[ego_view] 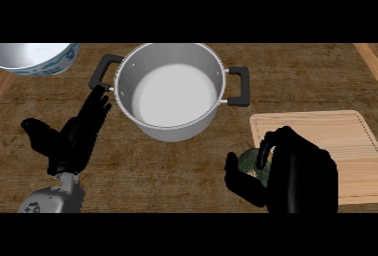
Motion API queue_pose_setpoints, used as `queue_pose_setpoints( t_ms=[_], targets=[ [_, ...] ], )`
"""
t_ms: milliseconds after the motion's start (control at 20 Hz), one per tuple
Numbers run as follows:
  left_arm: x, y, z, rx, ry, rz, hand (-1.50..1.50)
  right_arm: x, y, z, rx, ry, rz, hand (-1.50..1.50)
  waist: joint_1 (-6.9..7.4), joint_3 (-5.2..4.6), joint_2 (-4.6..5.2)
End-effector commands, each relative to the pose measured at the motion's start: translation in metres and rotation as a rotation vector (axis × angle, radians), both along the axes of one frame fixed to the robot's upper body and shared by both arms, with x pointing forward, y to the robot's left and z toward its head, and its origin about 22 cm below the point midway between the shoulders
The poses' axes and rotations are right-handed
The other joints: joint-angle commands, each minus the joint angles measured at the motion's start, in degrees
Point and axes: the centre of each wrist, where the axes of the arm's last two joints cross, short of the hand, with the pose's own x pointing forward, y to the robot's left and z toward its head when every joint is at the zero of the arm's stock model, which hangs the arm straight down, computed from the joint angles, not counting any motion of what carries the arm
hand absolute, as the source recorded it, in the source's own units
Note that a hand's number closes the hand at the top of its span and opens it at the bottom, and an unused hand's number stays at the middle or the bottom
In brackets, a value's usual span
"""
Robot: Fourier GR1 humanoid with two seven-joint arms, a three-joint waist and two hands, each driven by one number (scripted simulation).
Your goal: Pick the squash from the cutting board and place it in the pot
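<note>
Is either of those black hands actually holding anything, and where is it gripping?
The right hand is curled round a dark green squash at the cutting board's left edge, hiding most of it. The left hand is open, holding nothing.

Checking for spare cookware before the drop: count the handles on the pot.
2. One black handle sticks out on the pot's left side, just above the left hand; the other handle is on its right side, toward the cutting board.

Pot [171, 95] mouth open from above — left hand [74, 137] just beside its wall, bowl [37, 57] far-left.
</note>
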Motion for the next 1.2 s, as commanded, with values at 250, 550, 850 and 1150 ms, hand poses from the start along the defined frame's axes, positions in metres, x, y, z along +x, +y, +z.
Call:
queue_pose_setpoints(
  t_ms=[250, 550, 850, 1150],
  targets=[
    [0.001, -0.012, -0.005, -0.001, 0.018, -0.038, 0.0, -0.024, 0.064, 0.067, -0.03, -0.239, 0.03, 1.5, 1.29, 0.05, 0.34],
    [0.004, -0.02, 0.0, -0.004, -0.004, -0.057, 0.0, 0.02, 0.078, 0.091, 0.018, -0.213, 0.009, 1.5, 2.54, 0.06, 0.5],
    [0.01, -0.014, 0.003, -0.004, -0.015, -0.052, 0.0, 0.074, 0.085, 0.119, 0.076, -0.176, -0.041, 1.5, 3.5, 0.08, 1.07],
    [0.014, -0.027, 0.005, -0.016, -0.026, -0.075, 0.0, 0.118, 0.095, 0.133, 0.092, -0.097, -0.068, 1.5, 2.95, 0.14, 1.27]
  ],
)
